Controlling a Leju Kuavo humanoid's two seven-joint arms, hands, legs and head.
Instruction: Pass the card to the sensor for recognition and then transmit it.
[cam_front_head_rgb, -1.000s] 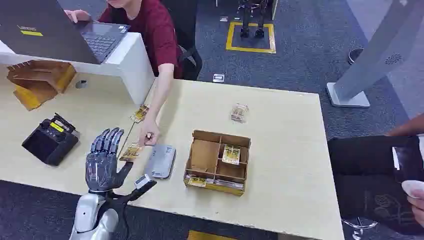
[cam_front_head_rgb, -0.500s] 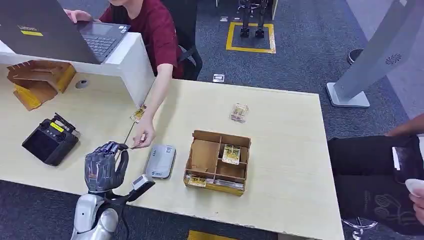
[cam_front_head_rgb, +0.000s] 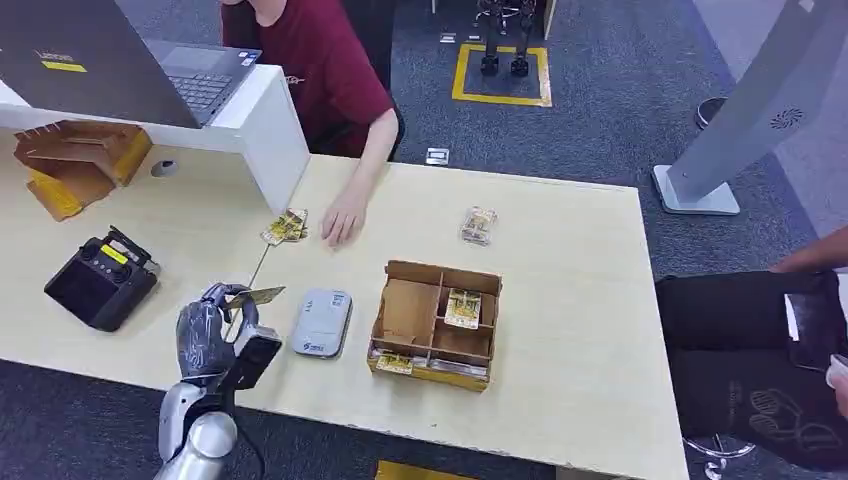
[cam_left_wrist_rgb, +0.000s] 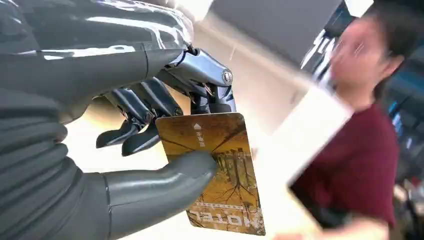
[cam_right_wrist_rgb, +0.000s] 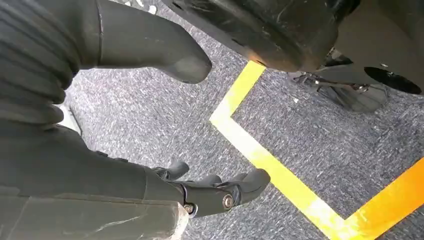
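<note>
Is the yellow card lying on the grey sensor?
No, the left hand pinches the yellow card beside the grey sensor.

And here we are at what looks like a mock hotel reception desk set up inside an office or test hall. A person (cam_front_head_rgb: 325, 70) sits behind a white raised counter (cam_front_head_rgb: 262, 125) with an open laptop (cam_front_head_rgb: 120, 60) on it. On the pale wooden tabletop (cam_front_head_rgb: 560, 300) lie a grey card reader (cam_front_head_rgb: 321, 322) and a cardboard organiser (cam_front_head_rgb: 436, 322) holding cards. Grey carpet (cam_front_head_rgb: 600, 100) carries yellow tape markings (cam_front_head_rgb: 500, 70).
</note>
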